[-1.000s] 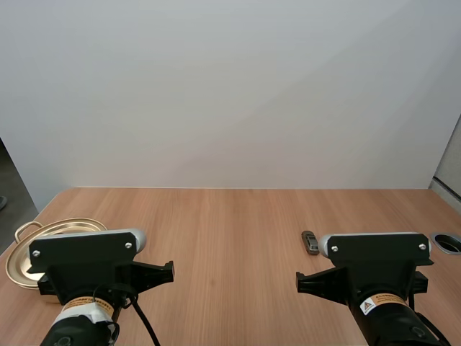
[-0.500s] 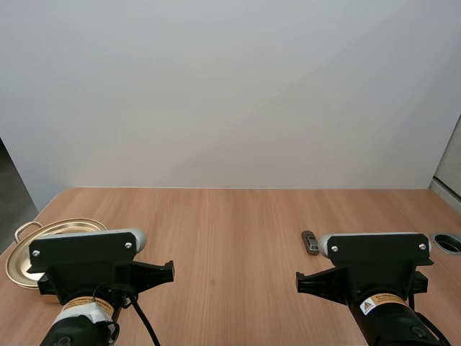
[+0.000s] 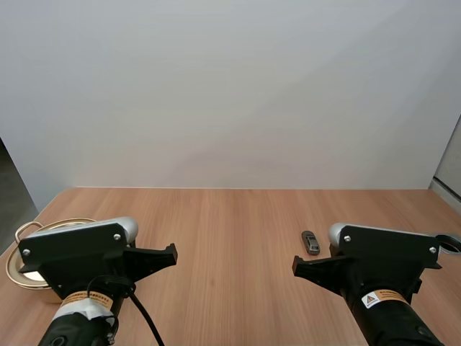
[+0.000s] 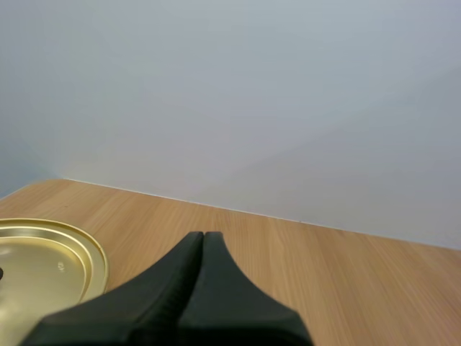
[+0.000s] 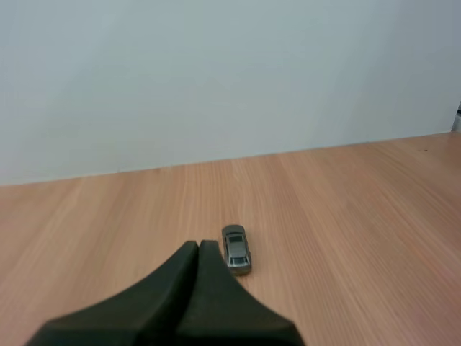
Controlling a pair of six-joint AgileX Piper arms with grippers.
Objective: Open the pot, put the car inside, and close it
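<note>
A gold pot (image 3: 20, 249) with a loop handle stands at the table's left edge, partly hidden behind my left arm. Its flat gold lid (image 4: 50, 259) lies just left of my left gripper (image 4: 203, 235), whose fingers lie together as one dark wedge holding nothing. A small grey toy car (image 3: 310, 242) rests on the wood right of centre, just ahead of my right arm. In the right wrist view the car (image 5: 235, 249) sits close beside the tip of my right gripper (image 5: 199, 244), which is shut on nothing and apart from the car.
A wooden table (image 3: 230, 223) runs to a plain white wall. A grey round fitting (image 3: 451, 243) sits in the tabletop at the right edge, beside my right arm.
Both arms have tilted and shifted slightly; the left one now covers more of the pot. The car and the pot have not moved.
</note>
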